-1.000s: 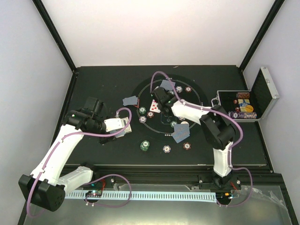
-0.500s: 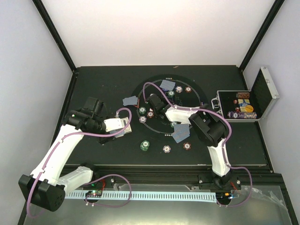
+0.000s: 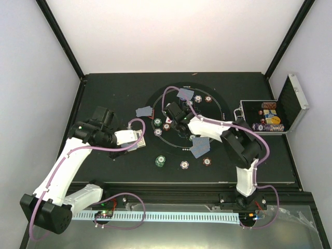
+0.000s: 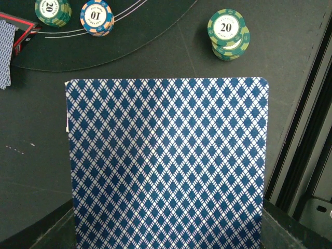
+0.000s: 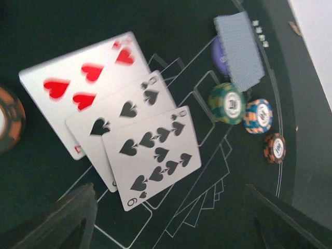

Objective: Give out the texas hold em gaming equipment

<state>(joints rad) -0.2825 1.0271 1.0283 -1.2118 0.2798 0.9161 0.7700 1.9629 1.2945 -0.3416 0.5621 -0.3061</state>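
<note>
Blue-diamond card backs fill the left wrist view. The left pincer (image 3: 135,140) is clamped on a card deck (image 4: 166,161) and holds it above the bare bench (image 3: 104,93), just left of the round black mat (image 3: 219,111). By the mat's near edge sit a green chip stack (image 3: 160,161), a white chip (image 3: 184,165) and a brown-red chip (image 3: 206,161), spaced apart. Just beyond them lies a face-down pair (image 3: 199,148), the two cards overlapping.

Mid-mat, the right pincer (image 5: 170,197) hovers with its fingers (image 5: 70,220) spread wide and nothing between them. Below it three face-up cards lie fanned and overlapping: a hearts card (image 5: 88,83), a spades card (image 5: 129,114) and the nine of spades (image 5: 153,155).

Farther on, a face-down card (image 5: 238,49) partly covers a purple button (image 5: 218,56). Beside that is a row of three chips (image 5: 258,115) in green, blue-orange and brown-red. More face-down cards (image 3: 144,111) rest at the mat's left edge.

At the bench's right side, a silver case (image 3: 243,115) stands with its lid (image 3: 293,98) raised. Inside it are packed chip rows (image 3: 267,125) in mixed colours.
</note>
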